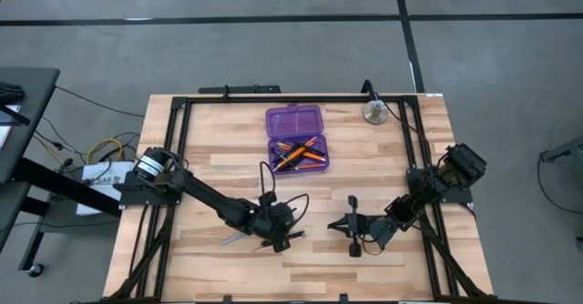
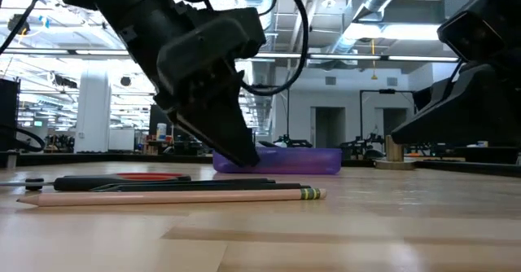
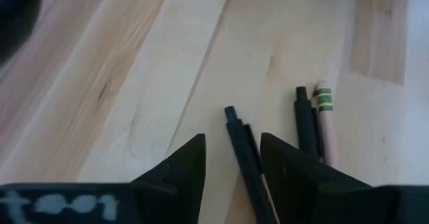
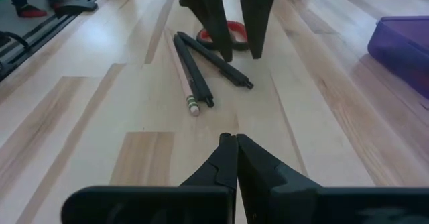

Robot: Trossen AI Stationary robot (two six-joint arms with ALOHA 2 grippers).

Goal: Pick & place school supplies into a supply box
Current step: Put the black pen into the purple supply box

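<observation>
Pencil (image 2: pixel 171 195) lies closest to the low camera, flat on the table (image 1: pixel 364 172), eraser end toward the right gripper (image 4: pixel 236 138). Just behind it, 2 black pens: 1 (image 4: pixel 194 70) lies alongside the pencil, the other (image 4: pixel 218 61) is angled away from it and runs between the fingers of the left gripper (image 3: pixel 232 158). Red scissors handle (image 4: pixel 231 31) shows behind those fingers.

Left gripper is down over the angled pen, jaws partly open with 1 finger (image 3: pixel 181 167) on each side of the barrel; cannot tell if the fingers touch it, and the pen sits on the wood, not lifted.

Right gripper is fully closed, holding nothing, low over the table and well apart from the pens, pointing at them.

Purple supply box (image 1: pixel 295 137) sits open, well beyond the pens from the left gripper, toward the table's far edge. Tray half holds several orange pencils and dark pens (image 1: pixel 299 153); lid half is bare. Silver disc (image 1: pixel 374 113) sits to the box's right near the far edge.
</observation>
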